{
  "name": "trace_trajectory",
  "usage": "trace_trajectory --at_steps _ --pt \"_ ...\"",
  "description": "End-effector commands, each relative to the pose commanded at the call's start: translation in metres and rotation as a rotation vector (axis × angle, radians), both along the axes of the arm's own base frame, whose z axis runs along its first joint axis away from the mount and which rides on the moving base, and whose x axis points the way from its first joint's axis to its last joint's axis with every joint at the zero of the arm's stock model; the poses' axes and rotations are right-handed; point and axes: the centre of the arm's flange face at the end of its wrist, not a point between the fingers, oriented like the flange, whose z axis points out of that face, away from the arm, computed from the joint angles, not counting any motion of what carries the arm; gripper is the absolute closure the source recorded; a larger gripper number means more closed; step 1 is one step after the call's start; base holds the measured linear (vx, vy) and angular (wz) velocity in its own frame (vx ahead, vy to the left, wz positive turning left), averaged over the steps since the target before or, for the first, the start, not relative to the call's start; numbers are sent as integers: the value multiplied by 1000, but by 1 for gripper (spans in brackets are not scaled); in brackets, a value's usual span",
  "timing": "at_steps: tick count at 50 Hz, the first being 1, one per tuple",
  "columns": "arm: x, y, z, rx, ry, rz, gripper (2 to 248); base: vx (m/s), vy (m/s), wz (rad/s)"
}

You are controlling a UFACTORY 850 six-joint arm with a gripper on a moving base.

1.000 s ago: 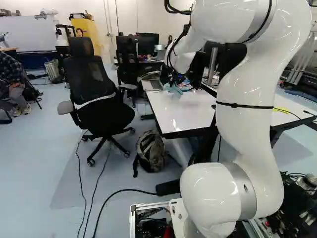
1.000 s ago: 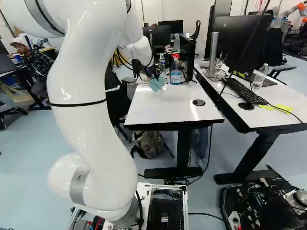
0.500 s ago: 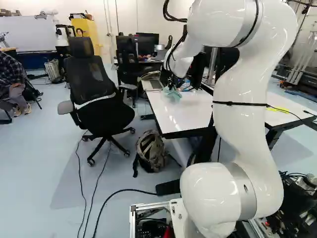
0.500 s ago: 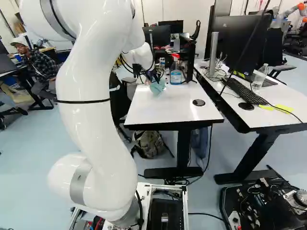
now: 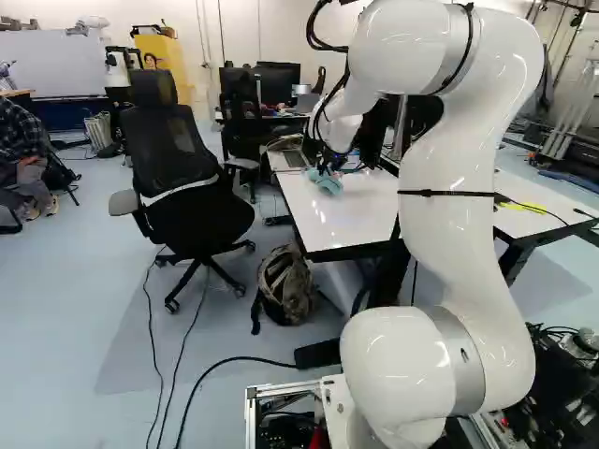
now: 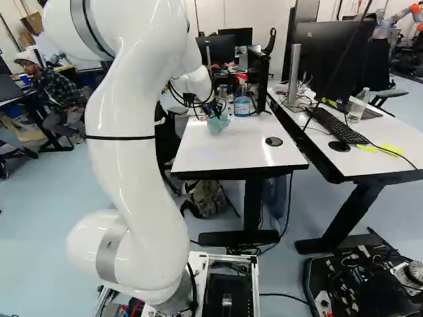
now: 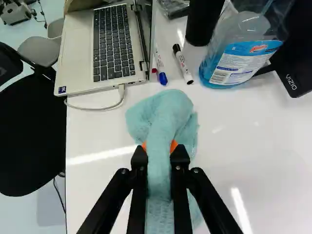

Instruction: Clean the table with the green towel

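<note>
My gripper (image 6: 210,113) is low over the far part of the white table (image 6: 231,155), with the green towel (image 6: 219,125) hanging from it. In the wrist view the gripper (image 7: 160,147) is shut on the bunched towel (image 7: 165,117), its orange pads pressing from both sides. Part of the cloth bulges ahead of the fingers and the rest trails back between them, spread on or just over the tabletop (image 7: 105,134); contact is hard to tell.
Ahead of the towel lie a laptop (image 7: 105,48) with its cable and two markers (image 7: 183,64); a blue spray bottle (image 7: 239,53) stands beside them, near a black cylinder (image 7: 204,22). An office chair (image 5: 178,178) is left of the table; a backpack (image 5: 285,285) sits on the floor.
The arm has shifted against its lowest joint, its upper part moving left in the left base view and right in the right one. The held towel has moved with the gripper, lower in both views.
</note>
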Motion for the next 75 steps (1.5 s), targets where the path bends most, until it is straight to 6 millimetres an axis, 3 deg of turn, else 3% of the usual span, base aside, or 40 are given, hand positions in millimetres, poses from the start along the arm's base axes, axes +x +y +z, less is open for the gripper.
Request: trace_trajectory --at_steps 75 --pt "-8 2 -8 19 151 7 197 0 0 0"
